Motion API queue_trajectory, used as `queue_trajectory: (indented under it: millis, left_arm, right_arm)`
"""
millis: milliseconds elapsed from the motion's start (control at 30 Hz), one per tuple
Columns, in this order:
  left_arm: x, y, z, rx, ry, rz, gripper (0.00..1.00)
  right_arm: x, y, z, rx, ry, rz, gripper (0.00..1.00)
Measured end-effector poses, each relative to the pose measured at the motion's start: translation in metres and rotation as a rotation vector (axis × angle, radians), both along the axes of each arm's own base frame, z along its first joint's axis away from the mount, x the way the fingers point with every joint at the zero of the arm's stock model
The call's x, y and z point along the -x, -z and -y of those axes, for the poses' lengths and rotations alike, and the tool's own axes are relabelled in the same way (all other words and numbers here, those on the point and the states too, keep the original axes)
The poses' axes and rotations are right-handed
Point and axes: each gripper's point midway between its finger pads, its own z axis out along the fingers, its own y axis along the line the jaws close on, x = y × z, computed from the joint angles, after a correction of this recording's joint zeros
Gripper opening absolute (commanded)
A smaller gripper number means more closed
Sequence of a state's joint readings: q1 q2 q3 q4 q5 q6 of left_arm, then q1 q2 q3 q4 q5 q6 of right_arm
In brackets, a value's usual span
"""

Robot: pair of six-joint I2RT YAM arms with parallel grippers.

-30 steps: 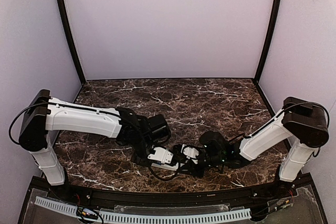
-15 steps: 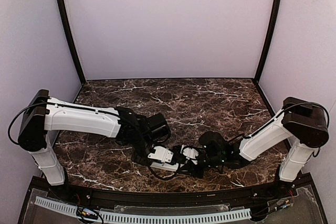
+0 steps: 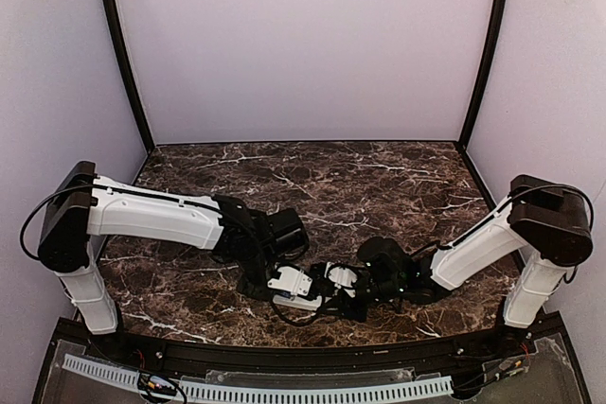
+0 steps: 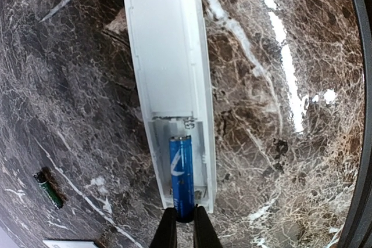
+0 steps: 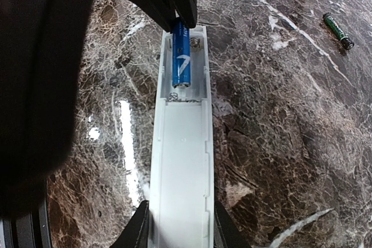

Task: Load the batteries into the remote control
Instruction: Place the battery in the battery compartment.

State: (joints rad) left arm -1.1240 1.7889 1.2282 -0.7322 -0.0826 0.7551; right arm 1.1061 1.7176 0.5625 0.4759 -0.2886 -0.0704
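At 6 o'clock on the marble bench [image 3: 379,177], close to its near edge, the two arms meet over the remote control [image 4: 168,56]. The remote lies back-up with its battery bay open.

The right gripper [image 5: 181,227] clamps the remote's closed end, one finger on each long side. The left gripper [image 4: 182,219] is narrowed almost shut, pinching the end of the blue battery [image 4: 181,172]. The battery lies lengthwise in one slot of the bay, and its gripped end reaches just past the remote's end edge. The slot beside it shows a bare spring contact.

In the left wrist view, a thin green cylinder [image 4: 48,189] lies on the bench at 9 o'clock from the battery, well apart from the remote. A flat white piece [image 4: 70,242] sits near it at the frame's 7 o'clock edge.
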Motion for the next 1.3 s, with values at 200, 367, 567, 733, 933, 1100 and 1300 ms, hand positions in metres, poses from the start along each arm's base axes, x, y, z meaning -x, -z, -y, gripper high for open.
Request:
queue_trajectory:
  millis: [200,367,567,733,933,1100,1300]
  left_arm:
    - [0.003,0.006,-0.002,-0.02,0.003,-0.016,0.0]
    - [0.006,0.006,-0.002,-0.024,0.009,-0.022,0.0]
    - [0.008,0.006,0.001,-0.033,0.019,-0.031,0.0]
    - [0.01,0.007,0.003,-0.05,0.032,-0.037,0.0]
    - [0.011,0.008,0.003,-0.053,0.036,-0.044,0.0]
    - [0.012,0.008,0.004,-0.05,0.037,-0.051,0.02]
    - [0.014,0.008,0.004,-0.046,0.038,-0.065,0.05]
  right_arm:
    - [0.0,0.0,0.0,0.002,-0.001,-0.003,0.0]
    - [0.0,0.0,-0.002,0.002,-0.004,-0.005,0.0]
    - [0.0,0.0,-0.002,0.002,-0.004,-0.008,0.0]
    - [0.0,0.0,-0.002,0.001,-0.003,-0.012,0.0]
    - [0.001,0.0,-0.003,0.001,-0.003,-0.015,0.0]
    - [0.001,0.0,-0.003,-0.001,-0.004,-0.016,0.0]
    - [0.001,0.001,-0.003,-0.001,-0.006,-0.017,0.0]
